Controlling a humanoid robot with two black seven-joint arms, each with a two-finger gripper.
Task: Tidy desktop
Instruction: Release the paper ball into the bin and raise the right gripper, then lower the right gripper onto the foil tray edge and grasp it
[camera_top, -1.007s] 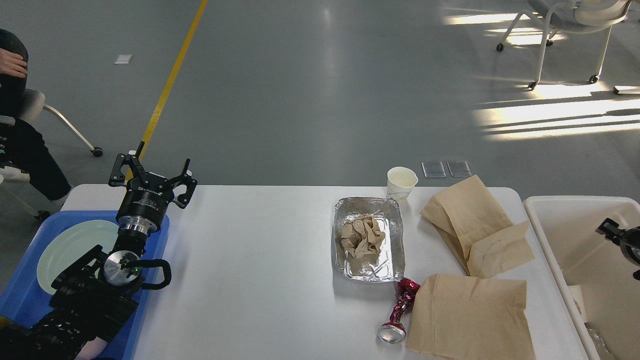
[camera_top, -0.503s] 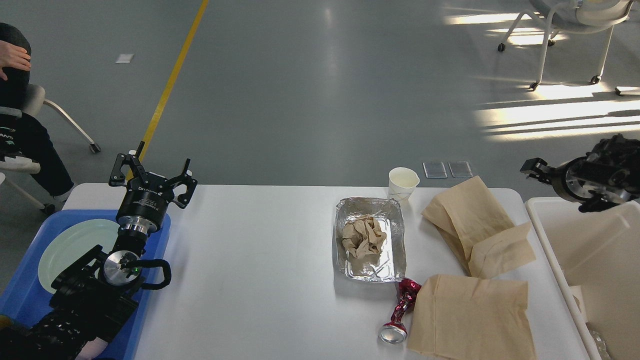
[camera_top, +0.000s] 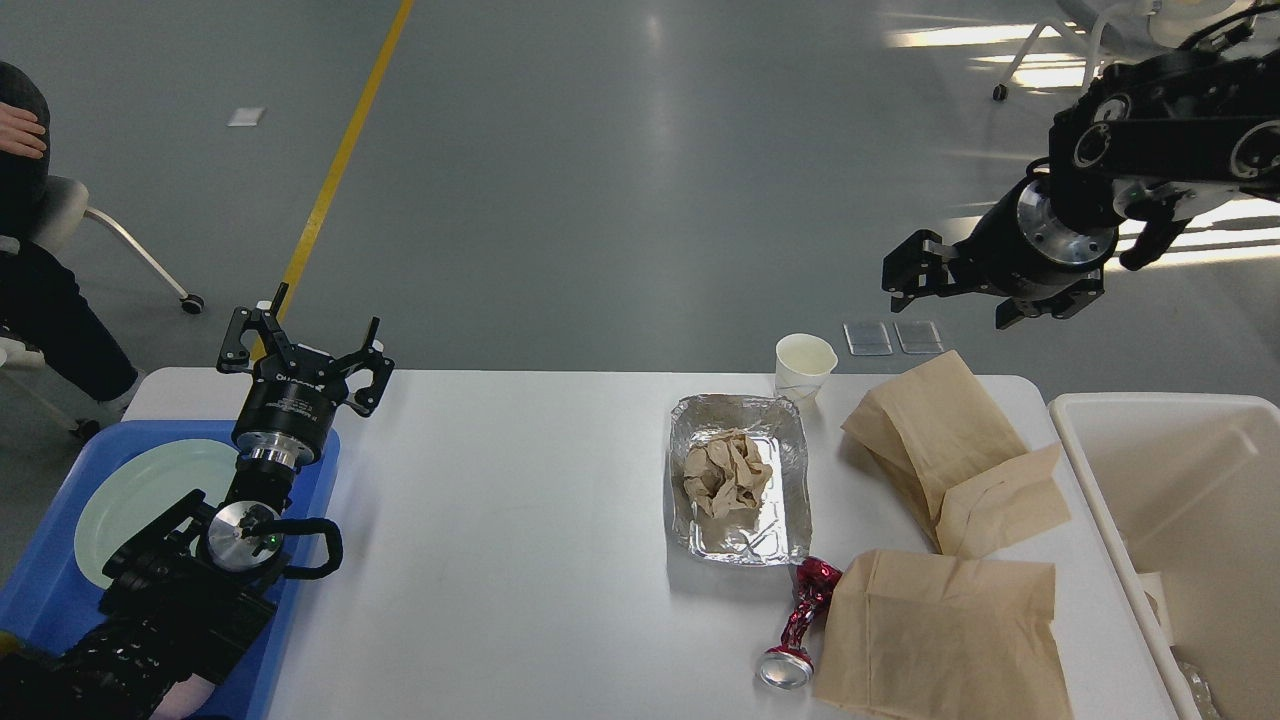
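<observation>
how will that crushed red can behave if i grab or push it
The crushed red can looks twisted and dented, so it is probably light and unlikely to roll far. Its shiny, uneven metal may slip or deform further when squeezed.

On the large white rectangular desktop (camera_top: 520, 500), a blue plastic tray (camera_top: 60, 600) holding a round plate (camera_top: 140, 490) lies left; a foil container (camera_top: 740, 480) sits centre-right, a paper cup (camera_top: 803, 366) behind it, brown paper bags (camera_top: 950, 440) right of it.

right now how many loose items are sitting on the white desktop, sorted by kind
brown paper bags: 2
foil tray holding crumpled brown paper: 1
white paper cup: 1
crushed red can: 1
total: 5 on the desktop
</observation>
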